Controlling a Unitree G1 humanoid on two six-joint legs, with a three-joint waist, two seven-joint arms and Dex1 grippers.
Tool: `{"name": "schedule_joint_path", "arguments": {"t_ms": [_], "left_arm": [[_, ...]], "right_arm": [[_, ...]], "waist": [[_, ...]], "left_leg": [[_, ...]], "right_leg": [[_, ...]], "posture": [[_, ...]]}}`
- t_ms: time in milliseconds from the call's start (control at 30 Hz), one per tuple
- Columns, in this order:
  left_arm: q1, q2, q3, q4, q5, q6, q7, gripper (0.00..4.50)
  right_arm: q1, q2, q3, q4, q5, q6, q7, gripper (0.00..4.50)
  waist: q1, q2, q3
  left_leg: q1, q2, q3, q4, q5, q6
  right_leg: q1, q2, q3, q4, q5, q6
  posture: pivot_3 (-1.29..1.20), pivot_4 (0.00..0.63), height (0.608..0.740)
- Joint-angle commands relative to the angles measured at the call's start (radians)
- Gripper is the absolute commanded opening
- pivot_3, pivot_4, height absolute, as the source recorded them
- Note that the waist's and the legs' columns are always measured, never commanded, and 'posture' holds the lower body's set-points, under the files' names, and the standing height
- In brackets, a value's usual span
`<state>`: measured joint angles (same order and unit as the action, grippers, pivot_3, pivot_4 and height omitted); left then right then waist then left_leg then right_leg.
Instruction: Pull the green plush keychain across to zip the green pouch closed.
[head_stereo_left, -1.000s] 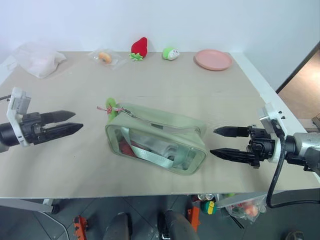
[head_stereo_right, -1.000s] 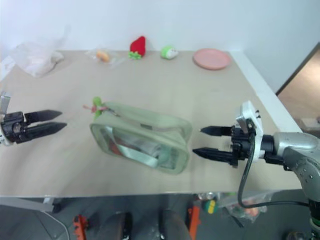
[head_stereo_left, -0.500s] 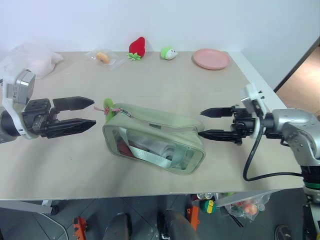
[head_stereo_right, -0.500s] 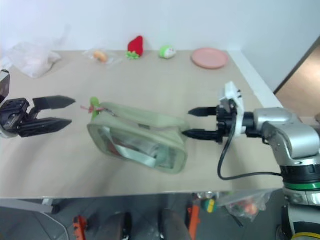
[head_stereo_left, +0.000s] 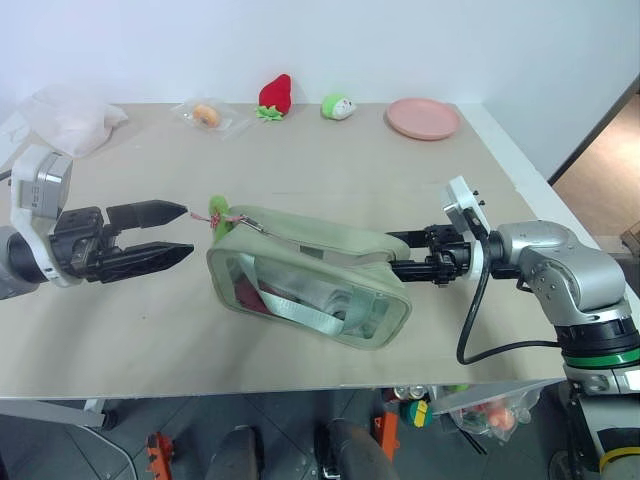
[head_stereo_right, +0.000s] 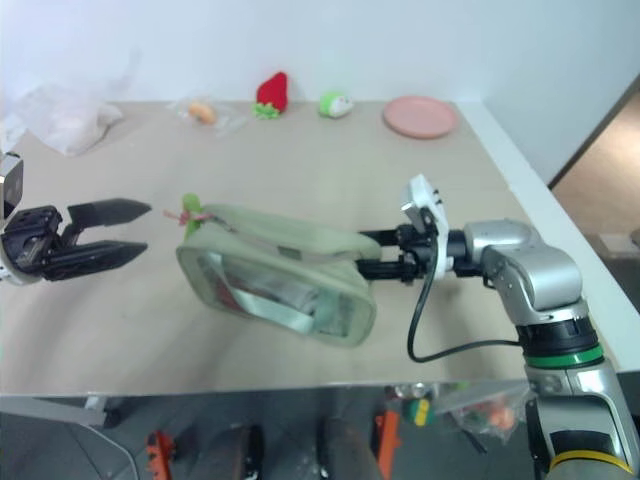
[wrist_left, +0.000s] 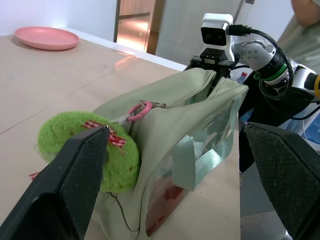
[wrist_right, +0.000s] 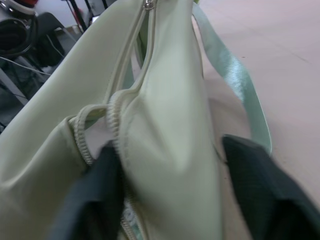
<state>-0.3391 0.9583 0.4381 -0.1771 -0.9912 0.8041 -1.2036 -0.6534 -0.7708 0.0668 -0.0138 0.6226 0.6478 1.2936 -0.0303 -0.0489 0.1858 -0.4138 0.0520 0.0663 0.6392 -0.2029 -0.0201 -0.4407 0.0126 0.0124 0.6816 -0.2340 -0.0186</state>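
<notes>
Now the right pincer (head_stereo_left: 400, 254) is closing its fingers around the near end of the green pouch (head_stereo_left: 310, 285), not yet pinching the fabric beside the open zipper; its own wrist view shows pale cloth and zipper teeth between the two dark fingers (wrist_right: 255, 192), which are still apart. A second ago this pincer hung spread and well clear of that end, and half a second ago it was spread right at the end, so the clamp is still to come. I judge that it will anchor the pouch, so the zipper can be drawn without the whole pouch sliding along the desk (head_stereo_left: 420, 180).

At the pouch's far end, away from the right pincer, the green plush keychain (wrist_left: 87, 150) hangs from a pink clip (wrist_left: 141, 108) on the zipper pull. The left pincer (head_stereo_left: 180, 233) stands spread just beside it, one finger to either side of the charm in its wrist view, not yet pinching. Against the earliest picture it has come in from well apart to just short of the charm.

Farther out, along the desk's back edge, lie a strawberry plush (head_stereo_left: 278, 97), a green-and-white plush (head_stereo_left: 341, 106), a pink plate (head_stereo_left: 424, 118) and clear plastic bags (head_stereo_left: 70, 112), none shifted on the desk across the pictures.
</notes>
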Motion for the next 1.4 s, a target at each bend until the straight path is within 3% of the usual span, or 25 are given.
{"name": "schedule_joint_path", "arguments": {"t_ms": [33, 133, 167, 367, 633, 800, 1200, 1400], "left_arm": [[0.007, 0.0, 0.048, -0.033, -0.019, -0.022, 0.006, 4.5], [0.015, -0.007, 0.051, -0.037, -0.018, -0.028, 0.012, 4.5], [0.017, -0.009, 0.051, -0.039, -0.02, -0.029, 0.014, 4.5], [0.018, -0.021, 0.06, -0.045, -0.038, -0.028, 0.029, 4.5], [0.027, -0.027, 0.068, -0.031, -0.044, -0.025, 0.044, 4.5], [0.049, -0.022, 0.093, -0.05, -0.065, -0.013, 0.065, 4.5], [0.037, 0.009, 0.159, -0.034, -0.132, 0.041, 0.116, 4.5], [0.02, 0.016, 0.162, -0.013, -0.154, 0.063, 0.135, 4.5]], "right_arm": [[-0.027, -0.004, -0.029, -0.003, 0.009, -0.009, 0.025, 1.13], [-0.03, -0.004, -0.027, 0.0, 0.01, -0.004, 0.036, 0.06], [-0.033, -0.003, -0.025, 0.004, 0.007, -0.006, 0.039, 0.02], [-0.111, 0.013, -0.009, 0.108, -0.045, -0.075, 0.081, 0.02], [-0.476, 0.114, 0.082, 0.585, -0.254, -0.354, 0.234, 0.02], [-0.576, 0.184, 0.103, 0.784, -0.313, -0.463, 0.316, 0.02], [-0.558, 0.224, 0.186, 0.818, -0.227, -0.503, 0.321, 0.02], [-0.597, 0.224, 0.138, 0.796, -0.101, -0.43, 0.321, 0.02]], "waist": [[0.0, 0.0, 0.0], [0.0, 0.0, 0.0], [0.0, 0.0, 0.0], [-0.001, 0.0, 0.0], [-0.009, 0.0, 0.0], [-0.012, 0.0, 0.0], [-0.016, 0.001, 0.0], [-0.016, 0.001, 0.0]], "left_leg": [[0.0, 0.0, 0.0, 0.0, 0.0, 0.0], [0.0, 0.0, 0.0, 0.0, 0.0, 0.0], [0.0, 0.0, 0.0, 0.0, 0.0, 0.0], [0.0, 0.0, 0.0, 0.0, 0.0, 0.0], [0.0, 0.0, 0.001, 0.001, 0.0, 0.0], [0.0, 0.002, 0.0, -0.001, 0.0, 0.0], [0.0, 0.002, 0.0, 0.0, 0.001, -0.001], [0.0, 0.005, 0.0, 0.0, 0.002, -0.003]], "right_leg": [[0.0, 0.0, 0.0, 0.0, 0.0, 0.0], [0.0, 0.0, 0.0, 0.0, 0.0, 0.0], [0.0, 0.0, 0.0, 0.0, 0.0, 0.0], [0.0, 0.0, 0.0, 0.0, 0.0, 0.0], [-0.001, 0.002, 0.0, 0.0, 0.002, -0.001], [-0.001, 0.002, 0.0, 0.0, 0.001, -0.003], [-0.001, 0.001, 0.0, 0.001, 0.001, -0.003], [-0.001, 0.004, 0.0, 0.001, 0.003, -0.006]], "posture": [[0.0, 0.15, 0.74], [0.0, 0.15, 0.74], [0.0, 0.15, 0.74], [0.0, 0.15, 0.74], [0.0, 0.15, 0.74], [0.0, 0.15, 0.74], [0.0, 0.15, 0.74], [0.0, 0.15, 0.74]]}}
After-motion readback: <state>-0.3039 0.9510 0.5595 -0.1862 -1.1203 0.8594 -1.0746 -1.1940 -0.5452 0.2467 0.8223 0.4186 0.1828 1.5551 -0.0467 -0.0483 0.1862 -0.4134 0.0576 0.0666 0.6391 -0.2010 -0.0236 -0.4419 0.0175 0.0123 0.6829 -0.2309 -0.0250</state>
